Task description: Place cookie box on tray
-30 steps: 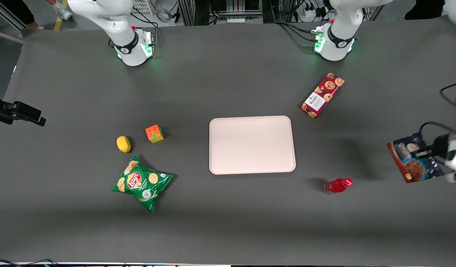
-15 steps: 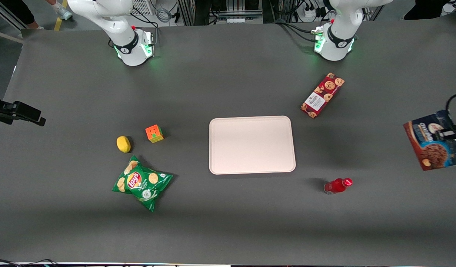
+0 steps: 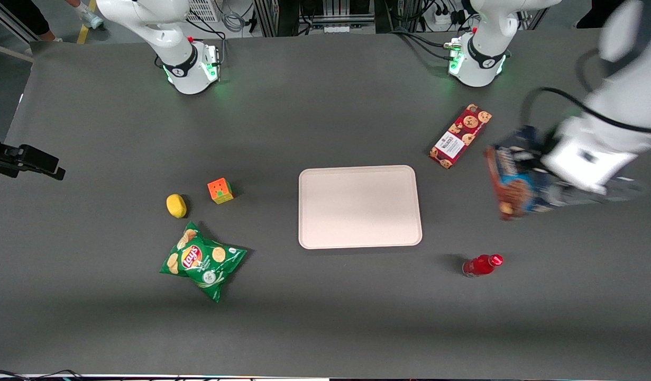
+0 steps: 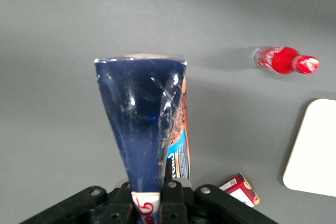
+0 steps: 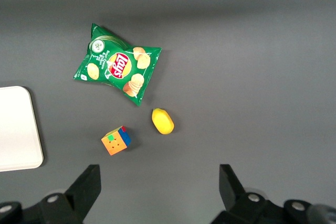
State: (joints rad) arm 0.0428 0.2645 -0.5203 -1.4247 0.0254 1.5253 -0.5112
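Your gripper is closed tight on the cookie box, pinching one end of it. The wrist view shows you this grip up close, with the box sticking straight out from the fingers, up in the air above the gray table. The front view shows you the gripper less clearly, because it looks smeared there, with the cookie box hanging at its tip. That same view shows you the whole tray, which sits on the table, toward the parked arm's end from your gripper, with a gap between them. Near the gripper you see the red box and the red bottle.
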